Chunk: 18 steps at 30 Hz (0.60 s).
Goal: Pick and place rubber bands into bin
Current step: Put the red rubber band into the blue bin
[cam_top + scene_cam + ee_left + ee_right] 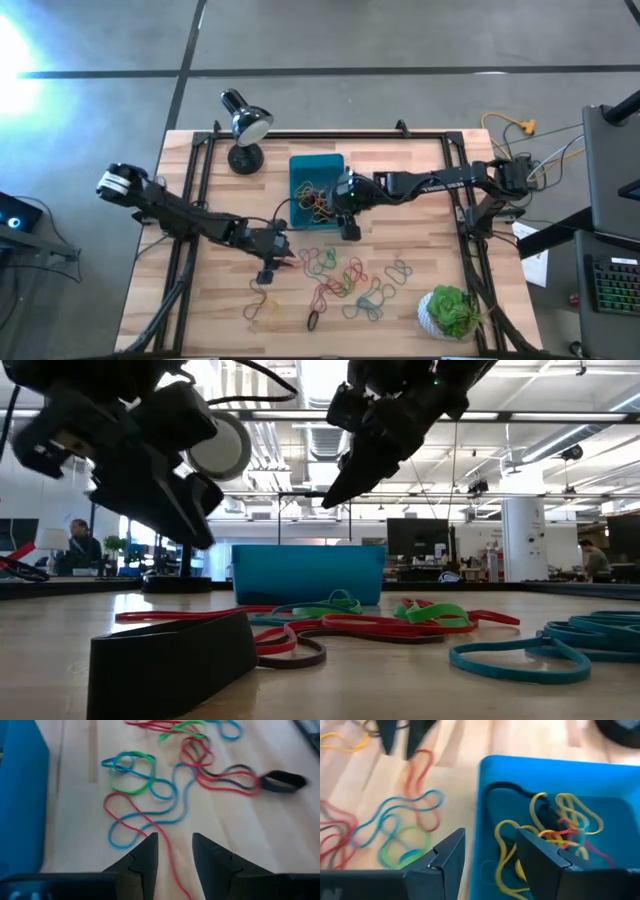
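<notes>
Open-plan office or lab floor: ceiling light strips [560, 435], rows of desks with dark monitors [415, 537], a seated person [80, 546], a white column [522, 538], polished concrete flooring [400, 35] around the wooden table [420, 180].

Bright, even overhead light; glare on floor [20, 45] top-left; wrist views soft, low-view foreground blurred.

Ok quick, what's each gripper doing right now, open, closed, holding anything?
Left gripper: open, empty, over the loose rubber bands on the table.
Right gripper: open, empty, at the bin wall.
</notes>
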Each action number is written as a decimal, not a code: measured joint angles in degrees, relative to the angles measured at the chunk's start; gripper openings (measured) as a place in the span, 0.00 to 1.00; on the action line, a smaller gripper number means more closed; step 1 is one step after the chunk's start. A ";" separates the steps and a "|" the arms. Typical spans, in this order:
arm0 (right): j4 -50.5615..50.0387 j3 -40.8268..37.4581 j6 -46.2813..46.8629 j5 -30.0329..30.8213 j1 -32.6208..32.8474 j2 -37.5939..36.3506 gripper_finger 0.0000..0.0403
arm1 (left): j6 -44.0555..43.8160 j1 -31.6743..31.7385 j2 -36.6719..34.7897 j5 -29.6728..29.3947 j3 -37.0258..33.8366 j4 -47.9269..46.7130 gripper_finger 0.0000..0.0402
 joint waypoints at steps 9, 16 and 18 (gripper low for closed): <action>-5.16 -0.13 5.97 0.02 6.01 -1.07 0.42 | 0.00 0.22 8.30 -2.66 1.38 5.15 0.26; -5.12 -0.11 7.85 0.45 11.12 -2.40 0.42 | 0.42 0.43 10.01 -4.08 1.68 8.37 0.26; -5.17 -0.11 9.31 0.45 12.39 -2.82 0.42 | 0.04 0.63 10.01 -5.54 1.65 8.60 0.26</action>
